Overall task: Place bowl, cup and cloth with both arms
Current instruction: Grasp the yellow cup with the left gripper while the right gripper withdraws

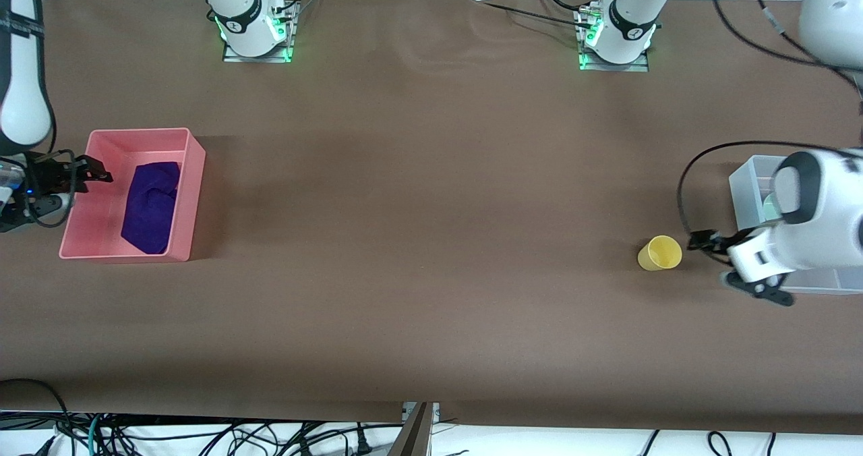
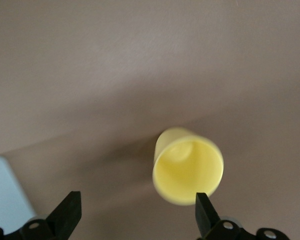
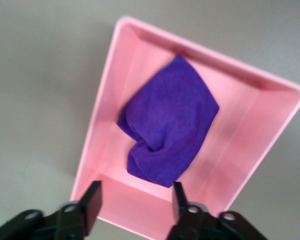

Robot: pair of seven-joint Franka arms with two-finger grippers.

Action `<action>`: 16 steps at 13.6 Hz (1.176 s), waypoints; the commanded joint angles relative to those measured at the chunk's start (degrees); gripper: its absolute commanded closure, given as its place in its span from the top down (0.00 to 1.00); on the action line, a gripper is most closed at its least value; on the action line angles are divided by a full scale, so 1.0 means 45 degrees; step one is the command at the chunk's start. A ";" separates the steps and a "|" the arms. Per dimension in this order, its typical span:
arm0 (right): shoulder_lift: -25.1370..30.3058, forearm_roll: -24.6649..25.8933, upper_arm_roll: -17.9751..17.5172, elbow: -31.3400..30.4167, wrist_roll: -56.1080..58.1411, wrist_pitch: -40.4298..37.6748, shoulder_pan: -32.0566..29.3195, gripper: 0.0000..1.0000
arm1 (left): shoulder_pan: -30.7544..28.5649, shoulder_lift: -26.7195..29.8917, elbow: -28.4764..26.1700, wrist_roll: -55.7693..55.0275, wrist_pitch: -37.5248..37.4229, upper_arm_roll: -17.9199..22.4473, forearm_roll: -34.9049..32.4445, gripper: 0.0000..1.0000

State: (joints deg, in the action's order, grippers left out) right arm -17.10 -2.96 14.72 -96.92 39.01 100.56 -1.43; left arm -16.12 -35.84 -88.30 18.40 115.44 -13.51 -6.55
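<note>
The yellow cup [image 1: 659,252] stands on the table toward the left arm's end; the left wrist view shows its open mouth [image 2: 188,171]. My left gripper [image 1: 698,243] is open and empty beside the cup, with one fingertip [image 2: 204,207] close to the rim. The purple cloth [image 1: 152,204] lies crumpled in the pink bin [image 1: 189,147] and also shows in the right wrist view [image 3: 167,122]. My right gripper [image 1: 98,171] is open and empty over that bin's rim [image 3: 135,197]. A sliver of the sage-green bowl [image 1: 770,206] shows in the clear bin, mostly hidden by the left arm.
The clear bin [image 1: 747,185] stands at the left arm's end of the table, just past the cup; its corner shows in the left wrist view [image 2: 5,195]. The pink bin stands at the right arm's end. Cables hang along the table edge nearest the front camera.
</note>
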 commanded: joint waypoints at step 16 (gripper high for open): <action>0.2120 0.1771 -0.3348 0.3803 -0.6227 -0.3912 -0.0014 1.00 | -0.0420 0.1928 -0.0107 0.1508 -0.1959 0.0364 -0.1254 0.00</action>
State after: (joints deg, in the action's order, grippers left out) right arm -7.62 4.43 -0.34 -80.57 11.31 83.38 -1.36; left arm -16.64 -30.78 -89.55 19.98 110.52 -12.67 -9.10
